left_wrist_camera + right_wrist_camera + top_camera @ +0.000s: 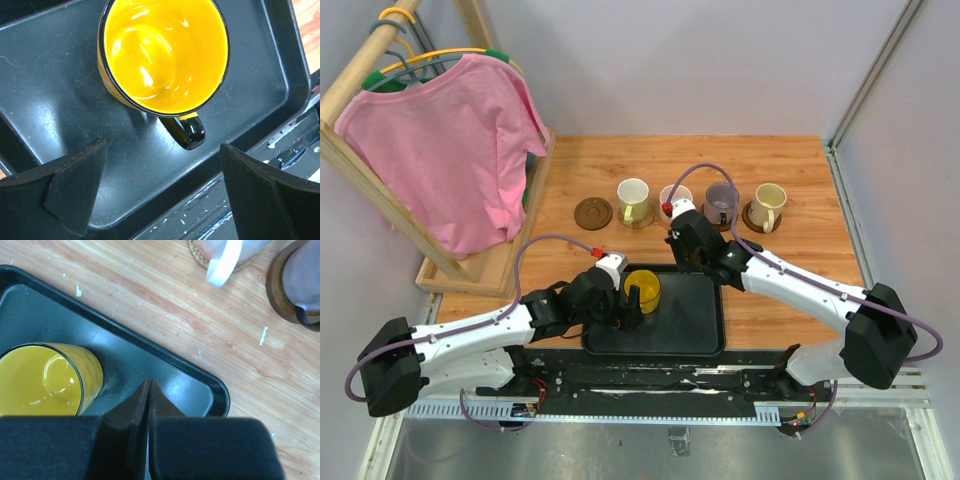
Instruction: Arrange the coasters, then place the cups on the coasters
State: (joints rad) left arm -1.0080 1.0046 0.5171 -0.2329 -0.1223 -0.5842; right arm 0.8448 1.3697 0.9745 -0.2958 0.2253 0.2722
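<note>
Yellow cup (642,290) on tray (703,337), four on coasters (751,217), left pincer (162,155) wide, right pincer (149,390) closed

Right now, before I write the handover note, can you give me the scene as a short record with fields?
yellow cup: upright in the black tray, on no coaster
left gripper: open, at the yellow cup's handle side, not touching it
right gripper: shut, empty, over the tray's far corner
empty coaster: dark, left end of the far row
far row, each on a coaster: white cup, pink cup (partly hidden), purple cup, cream cup
left to do: yellow cup onto the empty coaster
</note>
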